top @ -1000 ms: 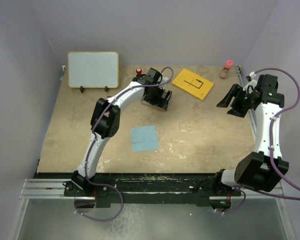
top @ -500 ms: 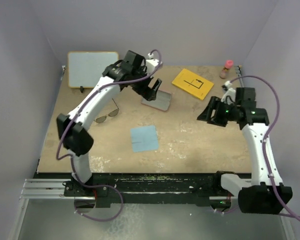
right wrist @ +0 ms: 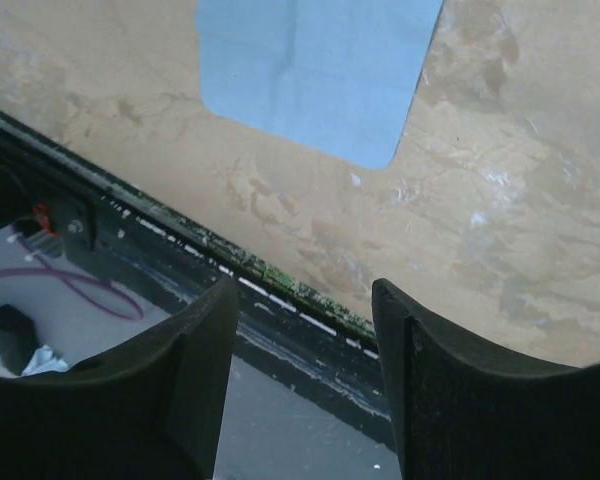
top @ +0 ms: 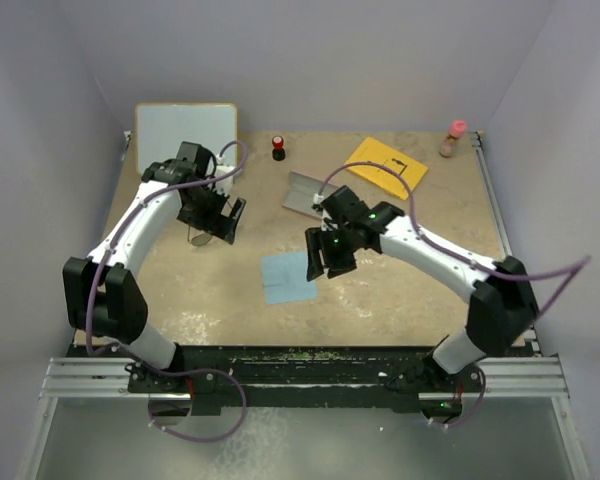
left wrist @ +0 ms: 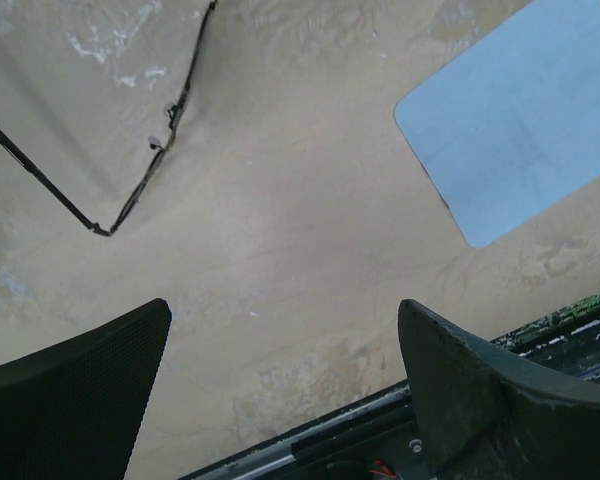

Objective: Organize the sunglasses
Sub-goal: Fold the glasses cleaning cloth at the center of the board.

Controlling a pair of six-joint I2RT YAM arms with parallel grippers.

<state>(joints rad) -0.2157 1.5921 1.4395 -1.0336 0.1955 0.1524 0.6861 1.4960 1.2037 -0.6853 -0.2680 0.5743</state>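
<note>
The sunglasses (left wrist: 130, 190) show in the left wrist view as thin black wire on the table at the upper left. From above, only a bit of them (top: 198, 239) shows beside my left gripper (top: 218, 222). That gripper (left wrist: 285, 312) is open and empty, hovering just right of them. My right gripper (top: 325, 257) is open and empty (right wrist: 305, 290), above the table by the right edge of the light blue cloth (top: 288, 277). The cloth also shows in both wrist views (left wrist: 520, 120) (right wrist: 315, 70). The pink case (top: 302, 192) lies open behind the right arm, partly hidden.
A whiteboard (top: 185, 138) stands at the back left. A small red-topped thing (top: 278, 148), a yellow card (top: 385, 165) and a small bottle (top: 452, 138) sit along the back. The black rail (right wrist: 280, 290) runs along the near table edge.
My left arm has swung from the pink case leftward and nearer, to the sunglasses. My right arm has swung from the right side to the table's middle by the cloth.
</note>
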